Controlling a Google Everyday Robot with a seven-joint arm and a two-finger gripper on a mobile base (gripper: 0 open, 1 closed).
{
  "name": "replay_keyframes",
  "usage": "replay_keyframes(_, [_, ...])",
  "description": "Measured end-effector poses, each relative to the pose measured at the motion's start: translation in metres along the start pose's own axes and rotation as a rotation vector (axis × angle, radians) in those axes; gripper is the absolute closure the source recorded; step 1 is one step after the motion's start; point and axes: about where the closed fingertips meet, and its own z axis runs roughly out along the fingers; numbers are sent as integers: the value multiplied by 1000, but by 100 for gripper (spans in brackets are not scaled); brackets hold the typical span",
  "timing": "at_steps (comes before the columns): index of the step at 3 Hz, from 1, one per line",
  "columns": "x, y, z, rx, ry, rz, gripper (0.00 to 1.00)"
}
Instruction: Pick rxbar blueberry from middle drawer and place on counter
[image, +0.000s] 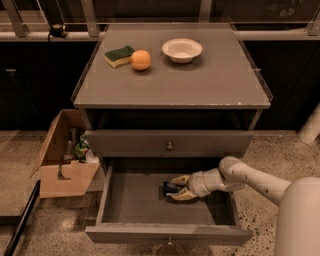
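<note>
The middle drawer (125, 205) is pulled open below the counter (200, 80). The rxbar blueberry (170, 188), a small dark shiny bar, is held just above the drawer floor right of the middle. My gripper (175, 188) reaches in from the right, low inside the drawer, with one pale finger (179, 179) above the bar and the other below it. The fingers sit around the bar, which is now lifted just off the floor.
On the counter stand a white bowl (182, 49), an orange (141, 60) and a green-and-yellow sponge (119, 55). A closed upper drawer (169, 143) is above the open one. An open cardboard box (62, 155) with items stands on the floor to the left.
</note>
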Motion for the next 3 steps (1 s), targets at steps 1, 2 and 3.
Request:
replay_keyframes(1, [-20,4,-17,-30,-78,-30,100])
replay_keyframes(2, [-40,13,-34,-92,-150,-81,100])
replay_keyframes(3, [-56,23,-49,-154,-185,-119,100])
